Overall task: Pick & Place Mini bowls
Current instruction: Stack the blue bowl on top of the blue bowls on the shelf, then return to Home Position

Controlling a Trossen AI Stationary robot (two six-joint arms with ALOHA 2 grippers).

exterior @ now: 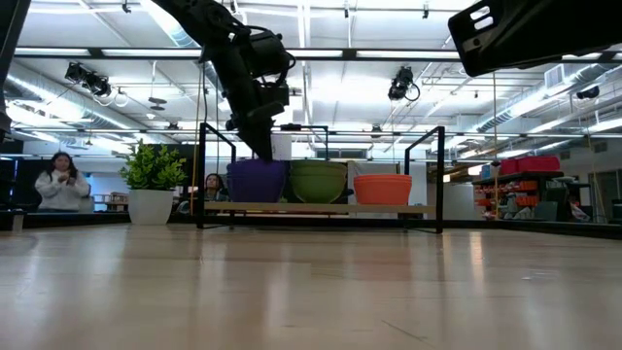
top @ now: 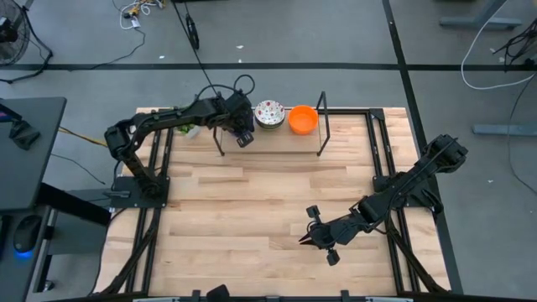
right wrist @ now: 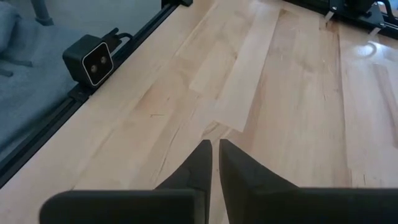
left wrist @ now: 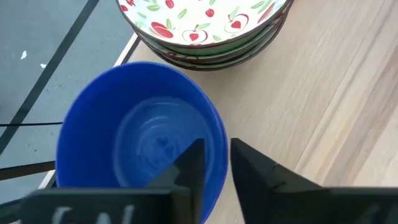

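Pale wooden planks run under my left gripper (left wrist: 214, 168), which is opening at the rim of the blue bowl (left wrist: 140, 140), one finger inside and one outside the wall. That bowl looks light, stiff and slick, so I judge the rim the only sensible hold. Just beyond my fingers sits a stack of apple-patterned bowls (left wrist: 205, 28), nested and empty, with an orange bowl (top: 303, 119) past it. My right gripper (top: 318, 237) waits closed, well apart.
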